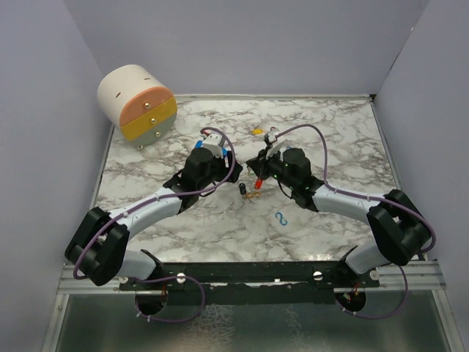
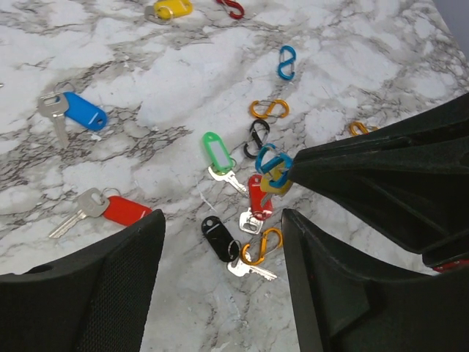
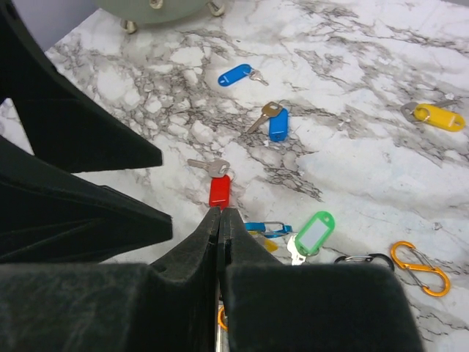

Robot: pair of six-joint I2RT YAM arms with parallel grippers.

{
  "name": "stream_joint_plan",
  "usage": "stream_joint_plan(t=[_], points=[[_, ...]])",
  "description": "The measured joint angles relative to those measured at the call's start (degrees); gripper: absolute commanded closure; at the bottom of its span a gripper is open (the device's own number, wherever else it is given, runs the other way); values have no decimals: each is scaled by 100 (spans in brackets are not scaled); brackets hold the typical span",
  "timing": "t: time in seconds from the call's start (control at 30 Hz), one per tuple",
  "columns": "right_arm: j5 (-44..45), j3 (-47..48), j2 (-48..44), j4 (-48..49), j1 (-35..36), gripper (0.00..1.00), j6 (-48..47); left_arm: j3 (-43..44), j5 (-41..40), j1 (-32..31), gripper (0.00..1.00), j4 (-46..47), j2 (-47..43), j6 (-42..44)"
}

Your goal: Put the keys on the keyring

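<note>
In the left wrist view my left gripper [image 2: 223,217] is open above the marble. Between its fingers lie a black key [image 2: 218,236] and an orange S-clip [image 2: 261,246] touching the key's ring. My right gripper [image 3: 220,213] reaches in from the right, shut on a blue S-clip [image 2: 275,161], the keyring. A red key [image 2: 256,194] sits just under that clip. Loose on the table are a green key [image 2: 212,150], a blue key [image 2: 84,111], a second red key [image 2: 124,210] and a yellow key [image 2: 172,9]. From above, the right gripper [image 1: 258,174] is mid-table.
Spare S-clips lie around: orange [image 2: 269,109], black [image 2: 257,138], blue [image 2: 286,62] and red [image 2: 231,7]. A round drawer unit [image 1: 138,103] stands at the back left corner. Grey walls close in the table on three sides.
</note>
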Motion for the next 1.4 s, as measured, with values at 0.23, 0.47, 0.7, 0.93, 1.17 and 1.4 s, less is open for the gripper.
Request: stream_joint_plan(t=[0.23, 0.47, 0.7, 0.93, 1.17, 1.4], points=[[385, -4, -28, -164, -490, 99, 168, -7, -885, 2, 12, -339, -352, -140], [789, -120, -24, -308, -1611, 99, 625, -37, -1338, 4, 10, -358, -492, -223], [1104, 72, 321, -448, -2391, 99, 887, -44, -1412, 4, 10, -323, -428, -273], [1333, 341, 804, -645, -2568, 99, 1056, -44, -1412, 4, 10, -326, -229, -275], [1545, 581, 892, -699, -2837, 97, 1200, -44, -1410, 4, 10, -293, -219, -295], [1731, 1268, 1355, -798, -2931, 63, 1220, -44, -1410, 4, 10, -289, -205, -295]])
